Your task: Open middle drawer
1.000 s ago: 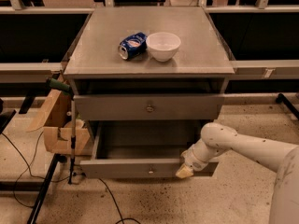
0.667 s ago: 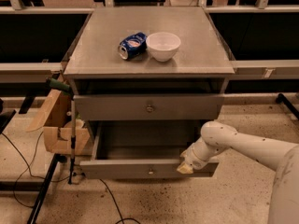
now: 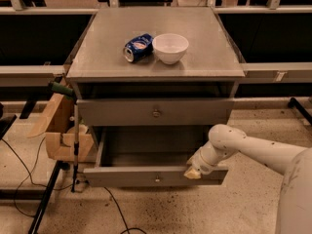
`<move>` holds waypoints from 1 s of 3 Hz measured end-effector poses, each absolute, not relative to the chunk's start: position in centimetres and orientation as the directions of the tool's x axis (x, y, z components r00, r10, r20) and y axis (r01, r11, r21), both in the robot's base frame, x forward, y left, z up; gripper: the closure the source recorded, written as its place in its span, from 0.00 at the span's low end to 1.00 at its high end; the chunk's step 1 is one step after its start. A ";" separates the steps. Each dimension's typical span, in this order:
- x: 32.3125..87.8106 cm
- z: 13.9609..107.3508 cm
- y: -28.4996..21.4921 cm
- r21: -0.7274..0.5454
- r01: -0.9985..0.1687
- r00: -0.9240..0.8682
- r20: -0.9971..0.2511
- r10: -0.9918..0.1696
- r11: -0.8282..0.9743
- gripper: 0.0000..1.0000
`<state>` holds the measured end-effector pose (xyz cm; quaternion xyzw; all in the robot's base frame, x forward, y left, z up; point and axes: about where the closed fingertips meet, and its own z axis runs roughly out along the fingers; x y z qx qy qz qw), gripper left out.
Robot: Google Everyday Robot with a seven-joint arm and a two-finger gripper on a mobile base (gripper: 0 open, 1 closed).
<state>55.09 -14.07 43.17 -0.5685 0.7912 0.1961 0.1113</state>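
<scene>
- Hanging low at the front of the cabinet, the hand (image 3: pixel 192 172) sits against the top edge of the middle drawer (image 3: pixel 122 176) front, close to its right end. The pale arm (image 3: pixel 253 150) reaches in from the right.
- Whether the hand is wide, narrow or clamped on that edge cannot be told. It touches or overlaps the front.
- The middle drawer stands pulled well out of the cabinet, with its shallow grey tray bare to view behind the front. Its small round knob (image 3: pixel 157 179) is at the centre of the front, to the left of the hand and apart from it.
- Working at the front's edge rather than the knob probably gives the hand a broader hold for dragging the drawer outward. By that reading the opening looks nearly done.
- The closed drawer above (image 3: pixel 122 112) sits flush, so it does not get in the way.
- A blue can (image 3: pixel 138 47) lies on its side just beside a white bowl (image 3: pixel 170 48) near the middle of the surface (image 3: pixel 97 57), well clear of the hand.
</scene>
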 end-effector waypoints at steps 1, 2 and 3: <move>55.6 43.2 -14.1 0.184 -0.943 -0.329 -0.399 -0.856 0.277 1.00; 55.8 43.2 -14.0 0.184 -0.943 -0.329 -0.399 -0.856 0.277 0.81; 55.7 43.1 -14.1 0.184 -0.944 -0.327 -0.398 -0.857 0.275 0.58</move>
